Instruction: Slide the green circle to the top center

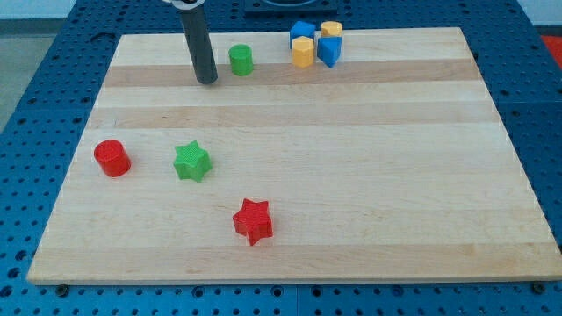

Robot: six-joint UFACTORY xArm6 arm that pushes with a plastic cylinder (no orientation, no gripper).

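Note:
The green circle [241, 60] is a small green cylinder near the view's top, left of centre on the wooden board [369, 175]. My tip [207, 80] is the lower end of a dark rod that comes down from the top edge. It rests on the board just left of the green circle, with a small gap between them.
A cluster of two blue blocks [303, 33] [329, 50] and two yellow blocks [331, 30] [303, 53] sits at the top, right of the green circle. A red cylinder [112, 158], a green star [191, 162] and a red star [253, 221] lie in the lower left half.

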